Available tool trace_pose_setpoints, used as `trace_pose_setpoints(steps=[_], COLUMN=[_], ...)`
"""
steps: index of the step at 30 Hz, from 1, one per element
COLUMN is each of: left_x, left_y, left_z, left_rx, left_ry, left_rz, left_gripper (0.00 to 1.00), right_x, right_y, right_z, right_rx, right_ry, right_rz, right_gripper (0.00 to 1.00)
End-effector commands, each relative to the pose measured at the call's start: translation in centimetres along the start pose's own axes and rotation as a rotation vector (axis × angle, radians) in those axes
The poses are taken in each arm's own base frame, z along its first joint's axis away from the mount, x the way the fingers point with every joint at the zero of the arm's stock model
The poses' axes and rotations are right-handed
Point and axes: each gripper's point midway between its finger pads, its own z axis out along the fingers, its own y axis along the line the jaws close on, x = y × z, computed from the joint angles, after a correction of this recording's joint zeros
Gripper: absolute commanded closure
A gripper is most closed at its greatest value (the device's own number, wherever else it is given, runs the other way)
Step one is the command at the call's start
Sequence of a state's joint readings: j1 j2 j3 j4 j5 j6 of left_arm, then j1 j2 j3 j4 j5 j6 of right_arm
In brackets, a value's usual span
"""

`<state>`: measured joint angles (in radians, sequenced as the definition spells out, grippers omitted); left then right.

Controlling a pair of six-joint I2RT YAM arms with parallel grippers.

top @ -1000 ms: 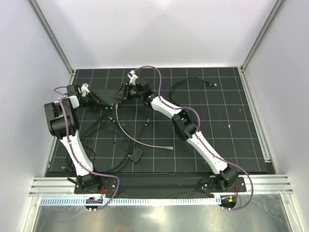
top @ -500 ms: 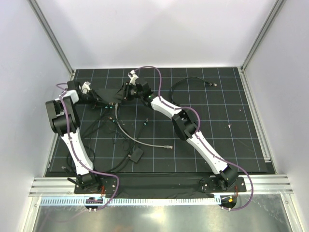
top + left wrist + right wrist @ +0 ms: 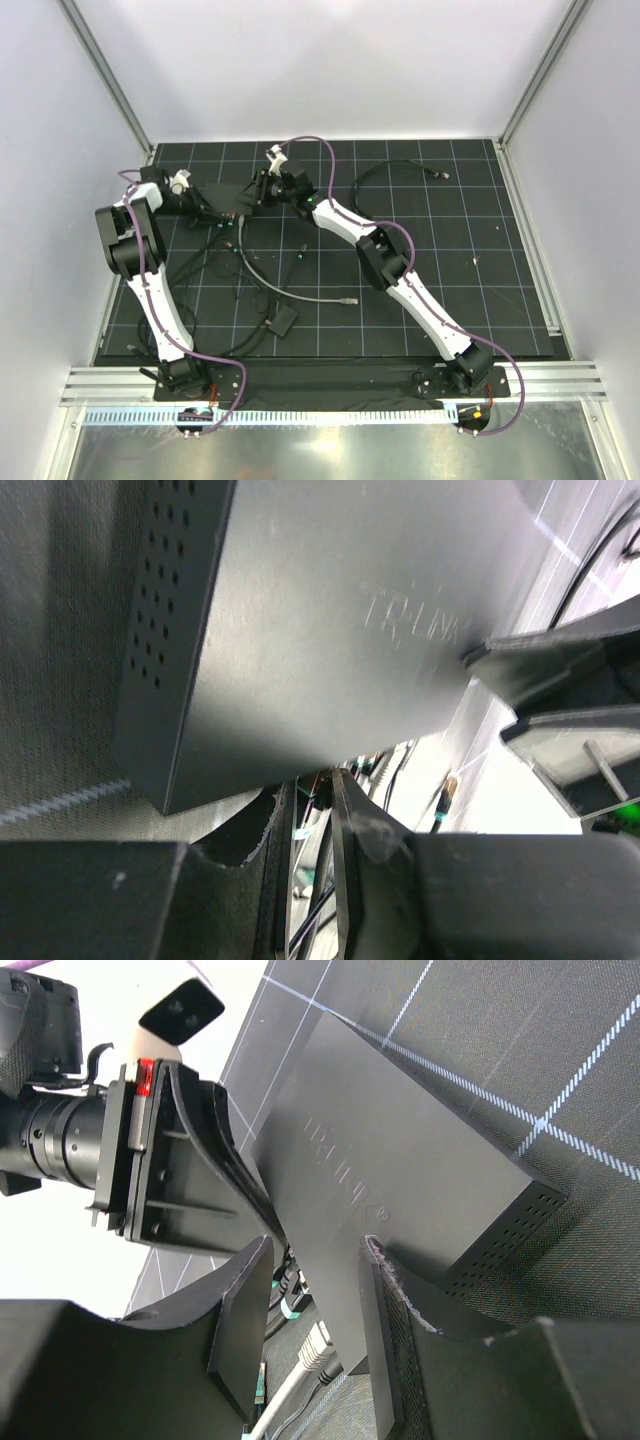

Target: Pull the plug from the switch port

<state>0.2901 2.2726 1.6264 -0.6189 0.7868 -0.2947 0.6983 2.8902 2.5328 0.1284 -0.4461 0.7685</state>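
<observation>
The switch [image 3: 222, 195] is a flat dark-grey box at the back left of the mat, with cables running from its near edge. Its top fills the left wrist view [image 3: 320, 630] and shows in the right wrist view [image 3: 400, 1180]. My left gripper [image 3: 200, 203] reaches in from the left. Its jaws [image 3: 310, 785] are nearly closed at the port edge, with a plug pinched at their tips. My right gripper [image 3: 255, 192] is open at the switch's right end [image 3: 315, 1250]. One of its fingers [image 3: 385, 1290] rests on the switch's top. A white plug [image 3: 315, 1345] sits in a port.
Several dark cables trail from the switch toward the near left. A grey cable [image 3: 290, 290] runs from the switch to mid-mat, and a small black block [image 3: 283, 321] lies nearer. A black cable [image 3: 390, 170] curls at the back right. Cage walls enclose the mat.
My left arm has shifted only slightly. The right arm has barely moved.
</observation>
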Motion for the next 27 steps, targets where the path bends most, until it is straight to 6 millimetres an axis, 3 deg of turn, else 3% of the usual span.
trace_pose_setpoints(steps=[1,7,8,14,16,20,24,25,27], left_x=[6.7,6.3,5.4,2.2,0.4,-1.3,-1.4,-1.5,-1.1], left_y=[6.7,6.4,5.4,4.0,2.3,-0.9,-4.0,-6.0,-7.8], left_z=[1.2,0.7,-0.3,-5.2,-7.4,-11.1,-14.9,-16.6,-18.2], left_rx=[-0.235,-0.245,-0.239,-0.352,-0.369,-0.379,-0.373,-0.347,-0.314], left_ry=[0.209,0.182,0.137,-0.104,-0.214,-0.382,-0.521,-0.579,-0.632], left_rz=[-0.075,-0.062,-0.044,-0.013,0.028,0.049,0.077,0.109,0.111], left_gripper=[1.00,1.00,1.00,1.00,1.00,1.00,1.00,1.00,1.00], right_x=[-1.9,-1.8,-1.8,-2.4,-2.6,-3.7,-4.8,-5.0,-5.7], right_y=[2.1,2.0,1.9,3.0,3.5,4.8,6.6,7.0,8.3], right_z=[0.0,-0.1,-0.1,-0.3,-0.5,-1.4,-2.3,-2.5,-3.3], right_rx=[-0.020,-0.013,-0.012,-0.033,-0.035,-0.028,-0.042,-0.046,-0.050], right_ry=[-0.041,-0.038,-0.037,-0.038,-0.034,-0.030,-0.029,-0.028,-0.017], right_rz=[-0.035,-0.038,-0.037,-0.054,-0.066,-0.091,-0.135,-0.145,-0.155], right_gripper=[0.54,0.54,0.54,0.54,0.53,0.50,0.40,0.38,0.29])
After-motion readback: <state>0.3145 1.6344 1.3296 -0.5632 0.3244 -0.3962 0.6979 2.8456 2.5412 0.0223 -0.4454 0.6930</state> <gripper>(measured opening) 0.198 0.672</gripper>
